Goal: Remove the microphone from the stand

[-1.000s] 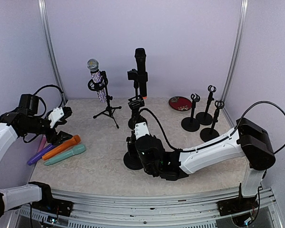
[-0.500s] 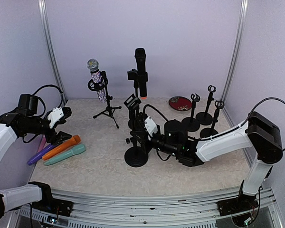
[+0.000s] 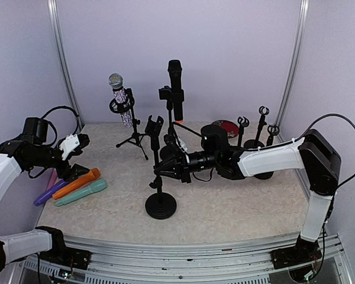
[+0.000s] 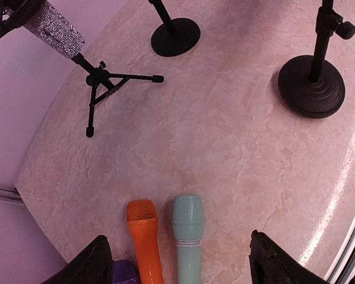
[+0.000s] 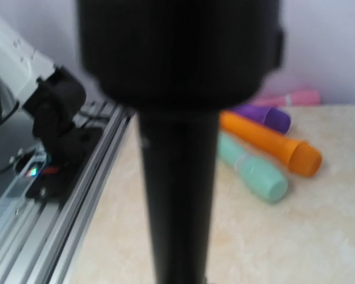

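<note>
Pale purple walls enclose a mottled beige table (image 3: pixel 242 201). Positions are given on a dial with twelve at the back wall.

The right gripper (image 3: pixel 164 165) is found clamped tight on the pole of an empty stand (image 3: pixel 154 127) near the table's centre. The stand's round base (image 3: pixel 161 206) appears to rest on the table at six o'clock from the grip. In the right wrist view the pole is blurred, so the contact faces cannot be checked.

The left gripper (image 4: pixel 177 248) is held with its fingers well apart at nine o'clock, above the orange microphone (image 4: pixel 143 236) and the teal microphone (image 4: pixel 187 236).

The black microphone (image 3: pixel 176 83) is seated in its clip at twelve o'clock, and the glitter microphone (image 3: pixel 119 94) in its tripod at eleven. Which of the two is meant cannot be told.

It is judged that the empty stand is being cleared from the approach. It should be kept upright and released only once its base lies flat, well apart from the occupied stands. The microphone should then be gripped on its body above the clip and drawn out along the clip's axis. A sideways pull is to be avoided, since a tall stand could be tipped.
</note>
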Robot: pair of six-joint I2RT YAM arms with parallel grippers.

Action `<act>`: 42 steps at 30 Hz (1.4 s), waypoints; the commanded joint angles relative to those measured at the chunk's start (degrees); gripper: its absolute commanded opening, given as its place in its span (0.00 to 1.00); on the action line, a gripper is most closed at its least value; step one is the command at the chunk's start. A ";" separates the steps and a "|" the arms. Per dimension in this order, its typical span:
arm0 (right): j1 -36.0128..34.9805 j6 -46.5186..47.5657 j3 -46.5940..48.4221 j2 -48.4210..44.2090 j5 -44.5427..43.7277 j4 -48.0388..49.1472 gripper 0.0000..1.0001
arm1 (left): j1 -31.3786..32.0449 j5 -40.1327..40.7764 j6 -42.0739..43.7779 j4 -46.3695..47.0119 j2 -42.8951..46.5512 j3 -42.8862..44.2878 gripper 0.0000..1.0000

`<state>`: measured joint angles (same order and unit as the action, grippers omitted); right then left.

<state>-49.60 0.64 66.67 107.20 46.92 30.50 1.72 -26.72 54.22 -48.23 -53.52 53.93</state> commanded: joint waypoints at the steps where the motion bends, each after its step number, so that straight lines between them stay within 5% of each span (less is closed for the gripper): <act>1: 1.23 6.04 3.94 0.25 6.39 -7.37 0.00 | 0.39 -0.14 0.24 -0.29 -0.17 0.76 0.77; 4: 1.98 9.54 3.93 0.37 6.27 -11.85 0.06 | 0.41 -0.14 -0.01 -0.21 -0.42 0.82 0.77; 8: 2.69 11.32 1.93 -0.68 3.45 -13.07 0.50 | 0.39 -0.32 -0.15 -0.29 -0.45 0.83 0.77; 12: 2.74 8.96 -1.05 -3.55 -4.79 -10.03 0.69 | 0.39 -0.45 -0.11 -0.29 -0.27 0.90 0.77; 15: 2.68 2.00 -2.46 -5.67 -8.36 -8.23 0.98 | 0.41 -0.59 -0.24 -0.27 -0.27 0.93 0.77; 22: 0.59 -14.39 -10.16 -13.16 -21.60 -8.05 1.00 | 0.51 -1.08 -0.33 0.13 -0.01 0.46 0.77; 26: 1.30 -31.79 -16.89 -19.90 -34.96 -9.79 1.00 | 0.44 -0.67 -0.71 0.40 -0.23 0.93 0.78; 31: 3.99 -36.63 -17.14 -19.96 -28.64 -16.92 1.00 | 0.47 -0.37 -1.16 0.34 0.52 1.22 0.78; 42: -8.53 -51.56 -20.96 -20.37 -33.42 -16.42 0.93 | 0.48 1.14 -0.56 -0.06 1.40 -0.24 0.78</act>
<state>-55.44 -40.82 46.74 87.29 14.50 12.93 1.93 -26.06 53.60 -48.27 -52.58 53.93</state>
